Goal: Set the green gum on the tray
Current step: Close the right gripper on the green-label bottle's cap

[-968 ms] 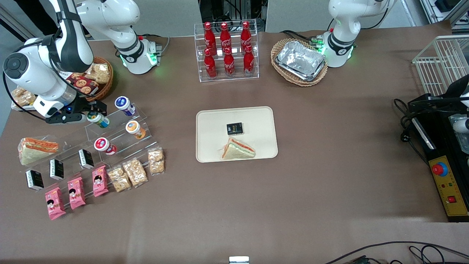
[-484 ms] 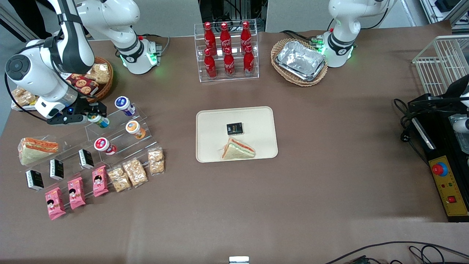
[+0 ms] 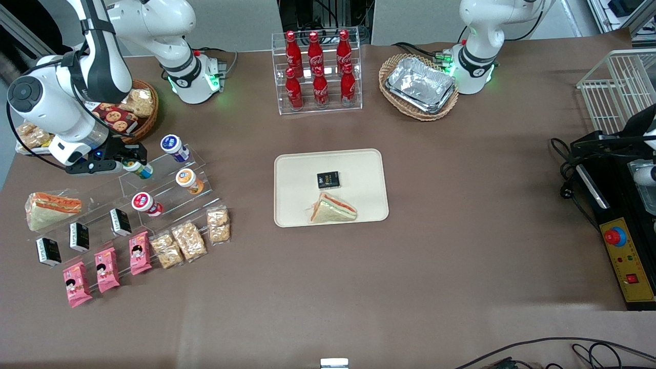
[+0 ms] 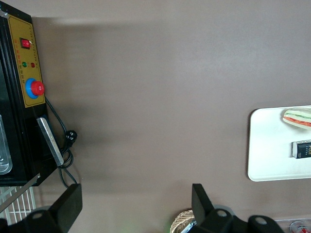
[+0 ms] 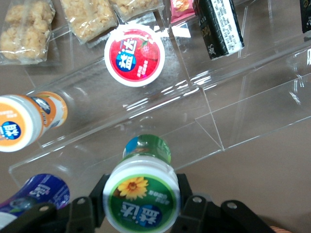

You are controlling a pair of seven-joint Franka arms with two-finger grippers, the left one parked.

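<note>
- At the working arm's end of the table, the gripper (image 3: 129, 163) sits over the upper step of a clear acrylic stand (image 3: 169, 189), its fingers clenched on the lid end of the green gum (image 3: 138, 168).
- Seen from the wrist camera, the green gum (image 5: 142, 196) shows its green-and-white lid with a yellow flower facing the lens, a black finger (image 5: 90, 206) pressed against each side of the lid.
- On the front view's clock face, the purple-lidded jar (image 3: 173, 145) lies at about 2 o'clock from the held jar, the orange-lidded jar (image 3: 187, 180) at about 4 o'clock, and the red-lidded jar (image 3: 145, 203) at about 6 o'clock, one step nearer the front camera.
- Mid-table, well apart from the stand, the cream tray (image 3: 297, 179) carries a small black packet (image 3: 328, 180) and, at 6 o'clock from it, a wrapped sandwich (image 3: 332, 209).
</note>
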